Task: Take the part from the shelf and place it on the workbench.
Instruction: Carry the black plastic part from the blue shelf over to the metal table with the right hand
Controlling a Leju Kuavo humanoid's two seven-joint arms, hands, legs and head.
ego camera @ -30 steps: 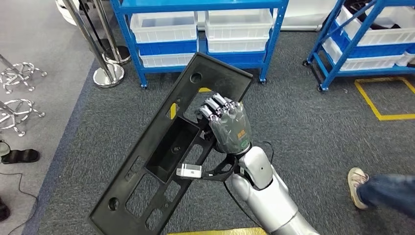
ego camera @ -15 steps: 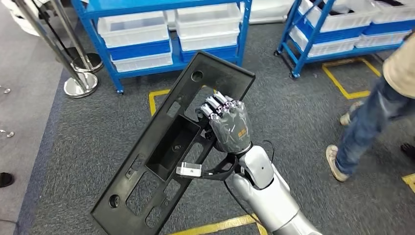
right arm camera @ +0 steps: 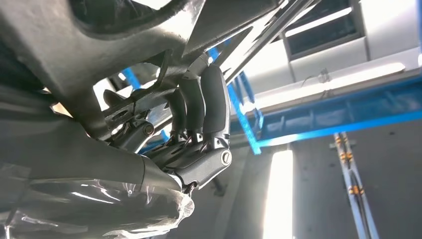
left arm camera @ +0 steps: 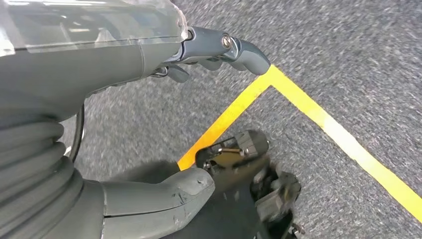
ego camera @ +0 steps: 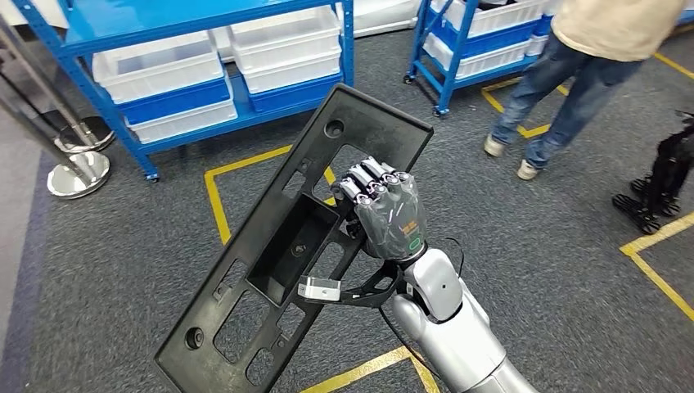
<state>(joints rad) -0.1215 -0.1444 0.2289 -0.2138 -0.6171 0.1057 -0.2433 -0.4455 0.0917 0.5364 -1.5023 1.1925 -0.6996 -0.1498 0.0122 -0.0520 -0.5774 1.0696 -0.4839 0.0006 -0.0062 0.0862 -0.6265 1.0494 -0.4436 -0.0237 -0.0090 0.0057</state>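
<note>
The part [ego camera: 278, 254] is a long black plastic panel with cut-outs and a deep rectangular pocket. It hangs tilted over the carpet in the head view, one end low at the near left, the other high toward the shelves. My right hand [ego camera: 385, 214] grips its right edge near the middle, fingers curled over the rim. In the right wrist view those fingers [right arm camera: 209, 107] wrap the black panel [right arm camera: 74, 55] from below. My left hand [left arm camera: 104, 64] hangs over grey carpet, thumb and fingers apart, holding nothing.
A blue shelf rack [ego camera: 172, 20] with white bins stands at the back left, a second rack [ego camera: 458, 49] at the back right. A person [ego camera: 573, 74] stands by that rack. Yellow tape lines [ego camera: 214, 196] cross the carpet. A chrome post base [ego camera: 78, 173] sits far left.
The whole picture has slid left, so the camera has turned right. A person has walked from the near right toward the back right. My right hand's grip on the panel is unchanged.
</note>
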